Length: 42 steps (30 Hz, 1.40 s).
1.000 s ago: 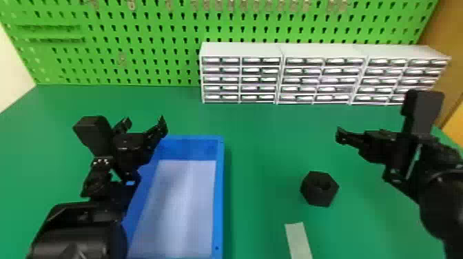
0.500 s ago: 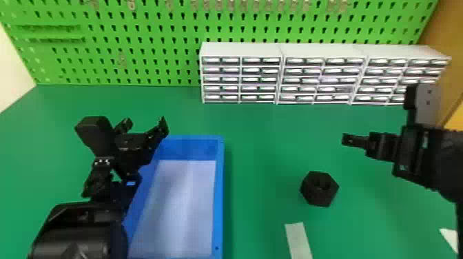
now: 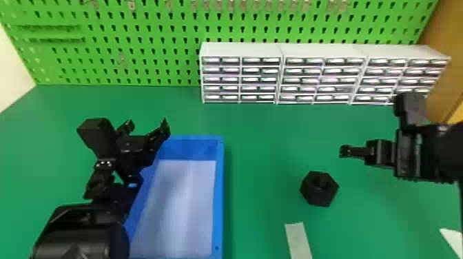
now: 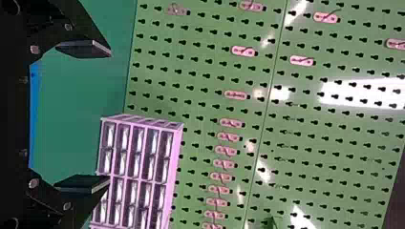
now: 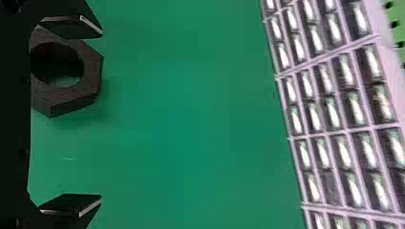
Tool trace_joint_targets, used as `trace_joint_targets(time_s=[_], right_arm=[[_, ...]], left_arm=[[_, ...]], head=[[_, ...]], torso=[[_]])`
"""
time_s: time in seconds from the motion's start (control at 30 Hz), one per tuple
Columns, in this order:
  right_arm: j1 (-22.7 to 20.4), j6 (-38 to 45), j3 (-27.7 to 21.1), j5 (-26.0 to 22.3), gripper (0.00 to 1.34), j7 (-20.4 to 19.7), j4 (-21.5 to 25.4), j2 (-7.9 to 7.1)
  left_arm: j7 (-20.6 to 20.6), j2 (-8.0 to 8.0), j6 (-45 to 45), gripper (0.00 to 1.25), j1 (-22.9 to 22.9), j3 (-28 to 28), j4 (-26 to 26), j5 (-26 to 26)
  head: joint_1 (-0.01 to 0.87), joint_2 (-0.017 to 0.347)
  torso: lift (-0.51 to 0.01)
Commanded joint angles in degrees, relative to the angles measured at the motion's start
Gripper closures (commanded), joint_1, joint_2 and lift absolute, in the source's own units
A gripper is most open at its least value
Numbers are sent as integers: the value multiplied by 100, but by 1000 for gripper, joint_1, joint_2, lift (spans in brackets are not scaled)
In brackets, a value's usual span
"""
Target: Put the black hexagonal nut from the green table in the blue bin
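Where the green table (image 3: 261,134) comes closest, one blue bin (image 3: 218,206) with a pale floor stands at the robot's left, and two flat pale things lie to the right of it: a strip (image 3: 298,239), and farther right a white piece (image 3: 452,239) cut off by the edge of the head view. A little farther back, still right of the bin and well apart from it, one black hexagonal nut (image 3: 322,196) lies flat on the table, hole up. Farther right of the bin and slightly beyond the nut is the right gripper (image 3: 345,151), pointing toward the bin's side of the table. In the right wrist view the right gripper (image 5: 101,115) has its jaws spread wide; the nut is apart from the fingertips, over toward one finger and partly covered by the gripper's body. At the bin's far left corner is the left gripper (image 3: 146,129); its two fingers are wide apart with nothing pinched. Beyond the bin and to its right, three white drawer cabinets (image 3: 241,50) stand side by side, each five rows high. Behind them, one green pegboard (image 3: 137,27) carries several small hooks.
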<state>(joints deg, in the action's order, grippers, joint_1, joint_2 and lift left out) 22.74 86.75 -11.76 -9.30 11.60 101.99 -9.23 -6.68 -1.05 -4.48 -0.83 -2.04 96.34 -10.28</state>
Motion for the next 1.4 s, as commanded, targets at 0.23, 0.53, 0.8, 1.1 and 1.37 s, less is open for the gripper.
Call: trace_joint_targets(time_s=[0.23,0.53,0.8,1.1,1.37], right_arm=[[284,333,33,-169,85,0,-531,-70],[547,333,165,-81,88,0,-953,-97],[635,333,270,-178,85,0,-1454,-105],[820,167,464,-152,85,0,-1920,-79],[925,-36,648,-187,85,0,-2315,-53]], left_arm=[[0,0,0,321,4,28,-1,-9],[0,0,0,321,4,37,-1,-9],[0,0,0,321,-14,28,-10,-27],[9,0,0,321,-14,46,-10,-27],[9,0,0,321,-23,46,-10,-35]], head=[[686,51],[686,51],[686,51],[686,51],[686,51]], torso=[[-97],[-97],[-97],[-97],[-97]])
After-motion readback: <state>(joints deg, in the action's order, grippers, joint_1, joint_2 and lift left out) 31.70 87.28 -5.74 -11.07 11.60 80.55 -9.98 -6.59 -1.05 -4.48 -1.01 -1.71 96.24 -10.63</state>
